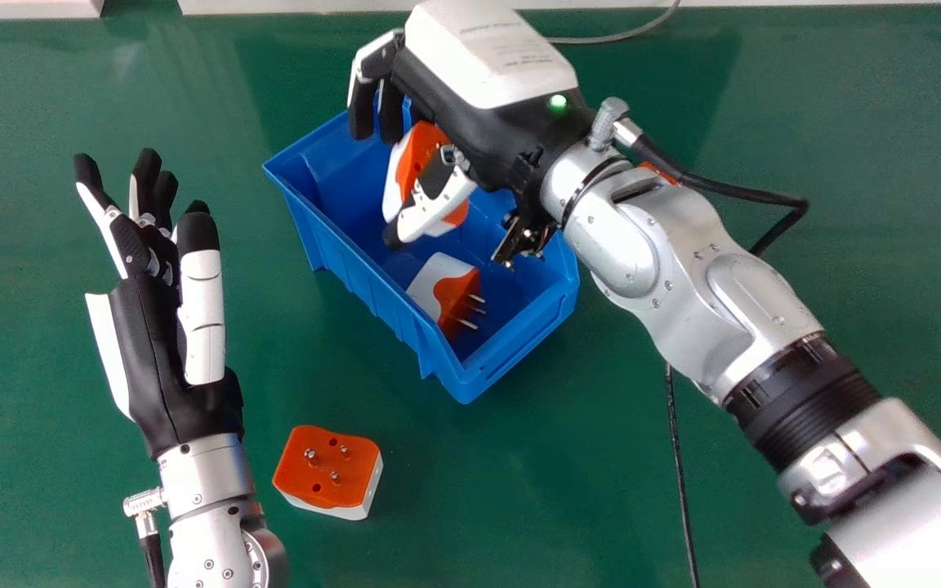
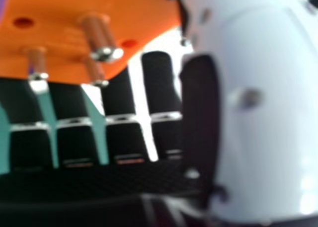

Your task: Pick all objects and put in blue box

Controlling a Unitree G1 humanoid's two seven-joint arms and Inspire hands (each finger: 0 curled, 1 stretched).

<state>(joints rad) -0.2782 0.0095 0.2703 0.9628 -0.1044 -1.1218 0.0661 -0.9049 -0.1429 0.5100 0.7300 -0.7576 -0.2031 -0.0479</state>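
Over the blue box (image 1: 356, 282), my right hand (image 1: 483, 106) is curled round an orange and white plug adapter (image 1: 417, 155). In the right hand view, the adapter (image 2: 59, 33) has its metal pins towards the camera, between the fingers and thumb of my right hand (image 2: 268, 117). A second adapter (image 1: 448, 287) lies inside the box near its front corner. A third adapter (image 1: 332, 469) sits pins up on the table, in front of the box. My left hand (image 1: 164, 351) is open and holds nothing, left of the box.
An orange thing (image 1: 657, 171) is mostly hidden behind my right wrist. Black cable (image 1: 680, 474) runs over the green table (image 1: 568, 490) to the right of the third adapter. A grey cable (image 1: 617, 36) and a pale edge (image 1: 291, 6) are at the back.
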